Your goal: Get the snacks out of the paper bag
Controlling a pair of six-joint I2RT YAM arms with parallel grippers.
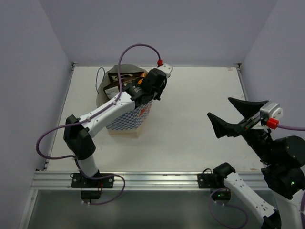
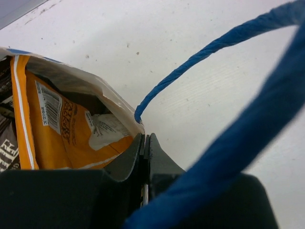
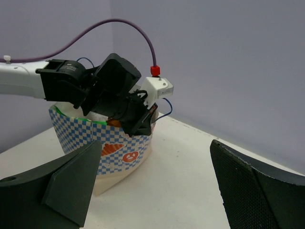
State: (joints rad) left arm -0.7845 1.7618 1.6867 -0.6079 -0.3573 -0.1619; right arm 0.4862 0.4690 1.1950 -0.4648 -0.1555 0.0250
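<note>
Lilac walls (image 1: 157, 28) close in the white desk (image 1: 190, 133) on three sides, and your bag (image 1: 126, 121) stands upright on its far left part, mouth open to the ceiling, checked side facing the arms. Your left arm reaches over the bag from the near side, and its left tool (image 2: 146, 139) sits at the bag's right rim. In the left wrist view its jaws are clenched flat together on the bag's paper edge, with a thin white sliver showing between them. A blue handle (image 2: 200, 55) rises from the rim just above the tips and arcs off to the right. A second stretch of blue string crosses close to the lens, too blurred to follow. Inside the bag, just beside the clamped rim, you can see the orange packet (image 2: 52, 129) leaning against the wall with its barcode and white label facing the camera. A brown packet (image 2: 7, 148) with white lettering lies at its left, mostly cut off by the frame. None of the snacks lies on the desk. Your right tool (image 1: 219, 107) hangs over the right side of the desk, well apart from the bag, jaws spread wide and holding nothing, pointed toward the bag.
</note>
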